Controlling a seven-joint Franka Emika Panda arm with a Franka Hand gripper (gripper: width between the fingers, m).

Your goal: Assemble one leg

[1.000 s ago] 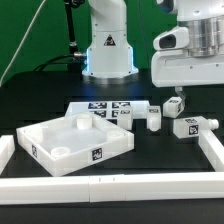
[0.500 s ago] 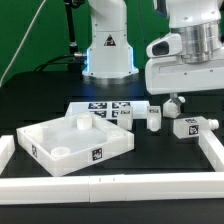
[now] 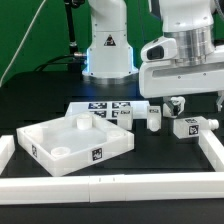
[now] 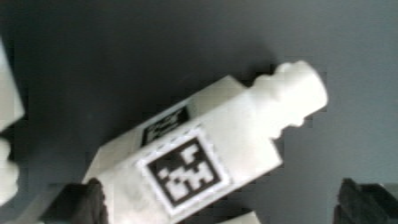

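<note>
One leg [image 3: 186, 127] on black table [image 3: 160, 157], green backdrop [image 3: 28, 35] behind, pincer [image 3: 175, 104] spread open above it

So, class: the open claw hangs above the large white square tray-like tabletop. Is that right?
No. The exterior view shows the open claw hanging above a small white tagged plastic leg, toward that view's right of the tabletop.
</note>
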